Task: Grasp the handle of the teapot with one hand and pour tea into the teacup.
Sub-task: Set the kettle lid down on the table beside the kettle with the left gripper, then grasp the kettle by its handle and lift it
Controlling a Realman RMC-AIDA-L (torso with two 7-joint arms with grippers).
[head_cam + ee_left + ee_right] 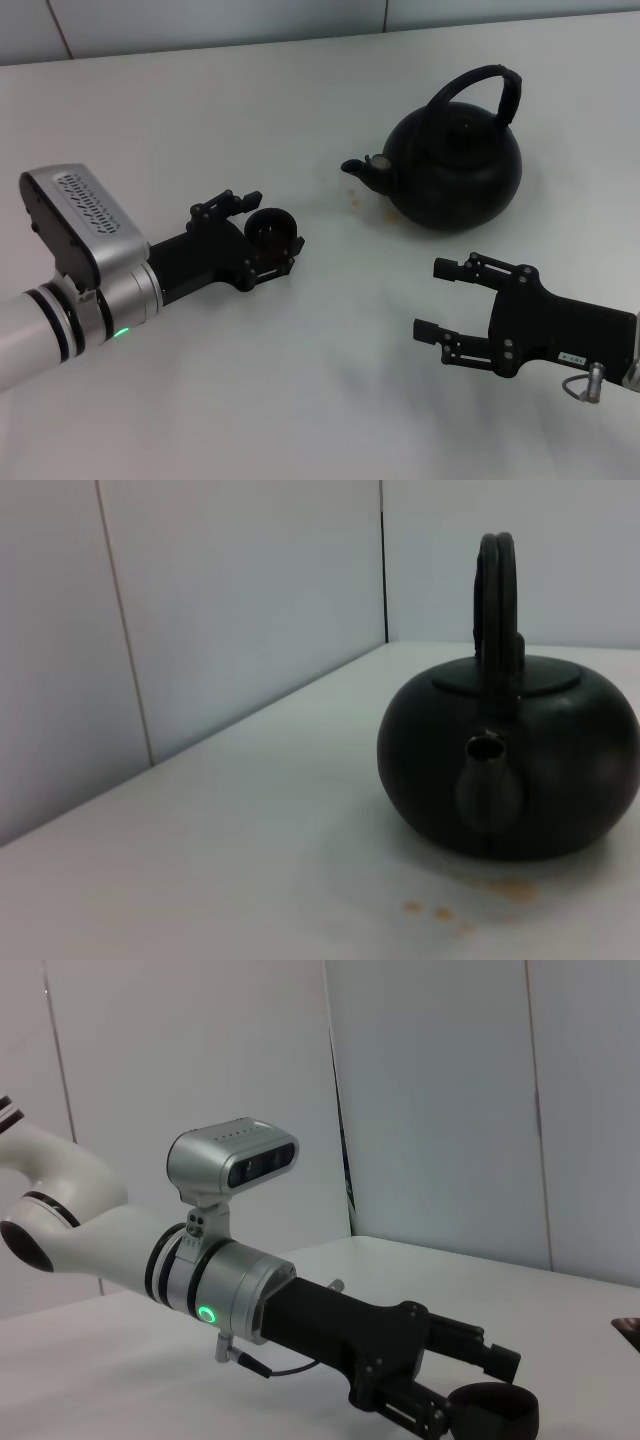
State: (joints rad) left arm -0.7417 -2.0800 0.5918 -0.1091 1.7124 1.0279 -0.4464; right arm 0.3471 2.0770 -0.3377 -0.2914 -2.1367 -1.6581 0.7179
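Note:
The black teapot (455, 170) stands on the white table at the back right, its spout (362, 168) pointing toward my left side. Its arched handle (480, 82) stands upright over the lid. The left wrist view shows the teapot (520, 770) and handle (497, 590) spout-on. The small dark teacup (270, 228) sits on the table between the fingers of my left gripper (274, 224), which is closed around it; the teacup also shows in the right wrist view (492, 1415). My right gripper (430, 298) is open and empty, in front of the teapot and apart from it.
Small brownish stains (372, 205) mark the table beside the teapot's spout; they also show in the left wrist view (440, 910). A pale panelled wall (300, 20) runs along the table's far edge.

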